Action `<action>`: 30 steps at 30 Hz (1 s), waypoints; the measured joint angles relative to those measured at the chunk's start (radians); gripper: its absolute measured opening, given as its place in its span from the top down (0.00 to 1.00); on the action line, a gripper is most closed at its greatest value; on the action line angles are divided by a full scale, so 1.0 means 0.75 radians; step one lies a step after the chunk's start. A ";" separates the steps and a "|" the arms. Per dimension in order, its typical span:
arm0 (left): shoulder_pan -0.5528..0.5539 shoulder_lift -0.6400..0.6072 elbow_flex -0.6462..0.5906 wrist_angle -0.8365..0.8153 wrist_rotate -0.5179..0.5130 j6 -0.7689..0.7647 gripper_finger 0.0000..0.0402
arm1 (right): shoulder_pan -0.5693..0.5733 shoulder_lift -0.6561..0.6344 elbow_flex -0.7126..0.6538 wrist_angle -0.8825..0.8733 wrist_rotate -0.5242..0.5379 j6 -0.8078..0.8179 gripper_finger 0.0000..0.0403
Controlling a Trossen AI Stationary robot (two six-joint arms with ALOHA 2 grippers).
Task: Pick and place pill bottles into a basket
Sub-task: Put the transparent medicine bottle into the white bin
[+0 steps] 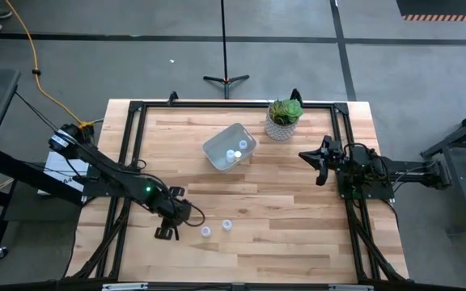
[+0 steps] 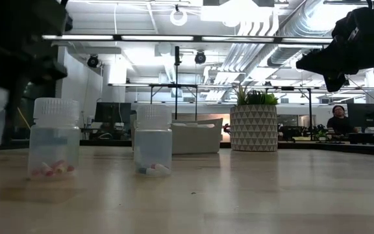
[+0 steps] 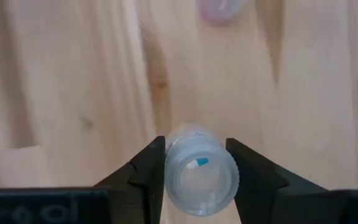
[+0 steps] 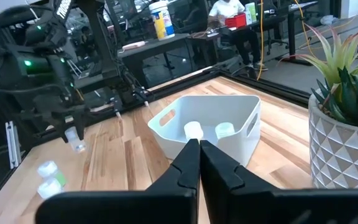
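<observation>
1. Gripping a pill bottle (image 3: 201,177) between its two dark fingers (image 3: 148,171), the left gripper (image 1: 171,220) sits over the near left part of the wooden desk (image 1: 298,234); its jaws are closed against the bottle's sides, and the white cap faces the wrist camera.
2. Two more pill bottles stand upright on the desk just beside that gripper, one (image 1: 206,232) nearer it and the other (image 1: 226,225) a little farther toward the middle; in the low view both show small coloured pills at the bottom (image 2: 53,144) (image 2: 153,142).
3. The basket (image 1: 230,146) rests on the far middle of the desk, well apart from the left gripper, and three white-capped bottles (image 1: 234,154) stand inside it.
4. The right gripper (image 1: 318,155) hangs above the right side of the desk, near the basket and pointing toward it; its jaws are pressed together with nothing between them, as the right wrist view shows (image 4: 199,163).
5. A white pot with a green plant (image 1: 283,118) stands at the far edge, between the basket and the right arm.
6. A person (image 2: 337,120) sits at a screen in the room behind the desk.
</observation>
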 joint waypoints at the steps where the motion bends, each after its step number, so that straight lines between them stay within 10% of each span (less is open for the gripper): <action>1: 0.011 0.000 0.031 -0.041 -0.027 0.024 0.55 | 0.000 0.000 0.000 0.000 0.005 0.000 0.99; 11: 0.311 -0.001 0.406 -0.302 -0.324 0.430 0.56 | 0.000 0.000 0.000 -0.029 0.010 0.063 1.00; 30: 0.975 0.262 0.531 -0.049 -0.189 0.829 0.53 | 0.000 -0.002 0.000 -0.037 0.050 0.062 0.98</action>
